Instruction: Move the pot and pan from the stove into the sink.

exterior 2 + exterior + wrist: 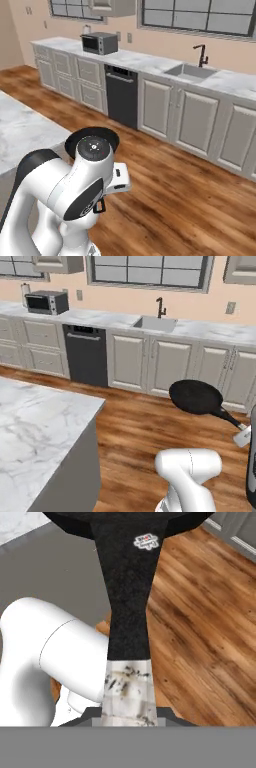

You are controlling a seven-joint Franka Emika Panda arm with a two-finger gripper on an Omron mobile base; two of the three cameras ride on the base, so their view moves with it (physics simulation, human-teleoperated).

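The black frying pan (196,397) hangs level in the air above the wooden floor, its long handle (129,602) running straight back into my gripper (242,436). The gripper (129,719) is shut on the pale end of that handle. In the right base view the pan's round body (80,136) peeks out behind my arm's upper joint. The grey sink (155,323) with its black faucet (160,307) lies in the marble counter across the room, also seen as the sink (190,72) at the upper right. The pot and the stove are out of view.
A marble island (35,416) stands close on my left. Along the far wall run white cabinets, a dark dishwasher (86,355) and a microwave (46,302). Open wooden floor (190,200) lies between me and the sink counter.
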